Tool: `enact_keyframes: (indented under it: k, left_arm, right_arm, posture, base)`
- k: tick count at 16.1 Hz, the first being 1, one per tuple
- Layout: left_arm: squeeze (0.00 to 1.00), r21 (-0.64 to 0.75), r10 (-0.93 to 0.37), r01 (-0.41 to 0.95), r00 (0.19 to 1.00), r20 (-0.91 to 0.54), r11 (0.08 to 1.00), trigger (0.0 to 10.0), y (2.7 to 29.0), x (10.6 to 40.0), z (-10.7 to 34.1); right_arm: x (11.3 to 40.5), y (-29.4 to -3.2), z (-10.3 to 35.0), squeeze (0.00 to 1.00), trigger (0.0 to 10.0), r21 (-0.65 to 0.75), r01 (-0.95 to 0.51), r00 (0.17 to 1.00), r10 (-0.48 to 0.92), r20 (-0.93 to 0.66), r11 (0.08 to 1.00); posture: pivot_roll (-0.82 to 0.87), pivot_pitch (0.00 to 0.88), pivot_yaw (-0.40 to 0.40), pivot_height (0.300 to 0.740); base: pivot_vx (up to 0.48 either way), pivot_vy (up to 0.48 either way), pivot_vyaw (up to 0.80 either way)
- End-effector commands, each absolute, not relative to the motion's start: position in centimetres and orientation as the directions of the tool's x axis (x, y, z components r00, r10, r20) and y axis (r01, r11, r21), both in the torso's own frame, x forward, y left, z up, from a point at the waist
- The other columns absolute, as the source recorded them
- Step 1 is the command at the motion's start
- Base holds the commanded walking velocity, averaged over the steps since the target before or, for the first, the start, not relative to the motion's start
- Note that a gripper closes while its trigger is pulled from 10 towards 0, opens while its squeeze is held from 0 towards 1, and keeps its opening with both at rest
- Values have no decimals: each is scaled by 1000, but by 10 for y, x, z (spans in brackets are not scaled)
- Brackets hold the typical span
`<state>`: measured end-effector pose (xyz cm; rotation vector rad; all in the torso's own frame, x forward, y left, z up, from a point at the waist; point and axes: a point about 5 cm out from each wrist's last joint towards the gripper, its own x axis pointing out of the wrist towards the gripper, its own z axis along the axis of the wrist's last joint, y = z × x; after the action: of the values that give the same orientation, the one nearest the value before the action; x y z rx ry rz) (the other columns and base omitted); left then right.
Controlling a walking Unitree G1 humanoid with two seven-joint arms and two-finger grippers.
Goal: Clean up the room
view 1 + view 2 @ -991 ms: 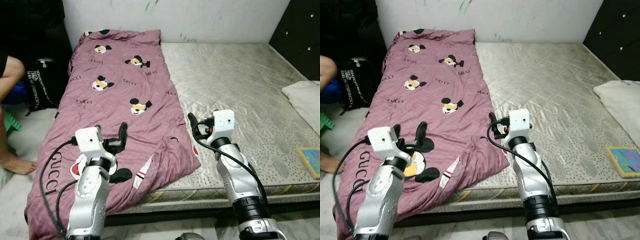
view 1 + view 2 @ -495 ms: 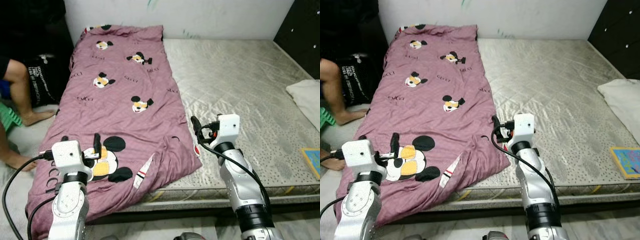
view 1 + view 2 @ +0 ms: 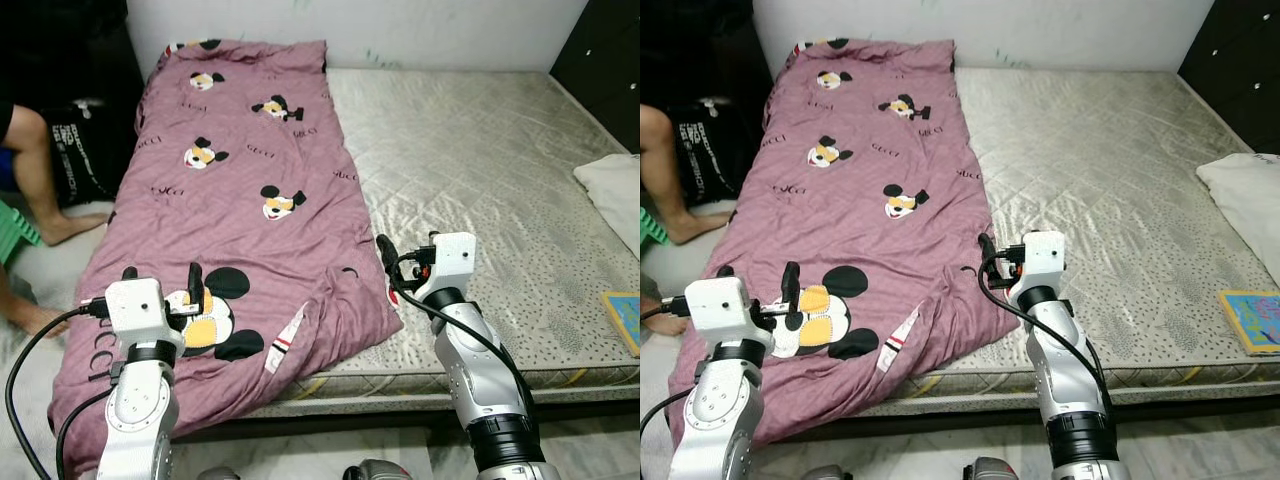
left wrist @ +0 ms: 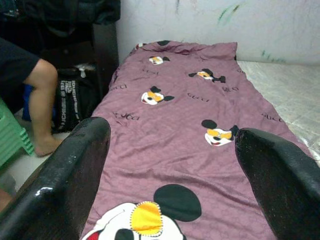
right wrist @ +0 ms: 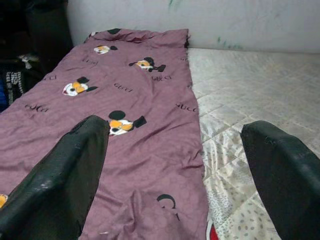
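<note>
Both grippers hang released over the near end of the blanket (image 3: 240, 190): the left gripper (image 3: 160, 288) above its corner spilling off the mattress (image 3: 480, 170), the right gripper (image 3: 383, 255) at its inner edge. The step looks like reaching to straighten it; next, each must descend and pinch fabric.

- Head views evenly lit, bright and sharp, no motion blur.
- Sheen on the mattress (image 3: 480, 170) quilting.
- Dark corner at far left, bag (image 3: 85, 150) in shade.
- Wrist views softer; near fingers (image 4: 70, 180) out of focus, small glint on one.
- Shadow under the bed edge.
</note>
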<state>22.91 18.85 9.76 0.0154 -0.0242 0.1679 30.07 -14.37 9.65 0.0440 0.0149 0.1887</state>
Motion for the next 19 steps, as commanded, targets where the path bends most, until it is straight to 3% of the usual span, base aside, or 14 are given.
enact_keyframes:
  k: [1, 3, 13, 19]
  left_arm:
    - [0, 5, 160, -160, 987, 27, 987, 10000, 187, 231, 100]
    - [0, -4, 160, -160, 987, 26, 987, 10000, 186, 232, 100]
    - [0, -4, 156, -156, 988, 11, 988, 10000, 186, 234, 99]
    - [0, -21, 177, -177, 984, 10, 984, 10000, 186, 237, 99]
  right_arm:
    - [300, -144, 99, 0, 10000, 39, -198, 980, 199, -8, 979]
    - [299, -142, 99, 0, 10000, 35, -210, 978, 210, -10, 977]
    - [297, -137, 97, 0, 10000, 43, -235, 971, 236, -21, 971]
    - [299, -137, 98, 0, 10000, 34, -249, 968, 250, -25, 968]
  posture:
    - [-52, 115, -41, 740]
    - [-58, 128, -38, 740]
    - [-51, 130, -41, 630]
    - [-53, 118, -42, 630]
  base:
    - [0, 0, 0]
    - [0, 0, 0]
    - [0, 0, 0]
    - [0, 0, 0]
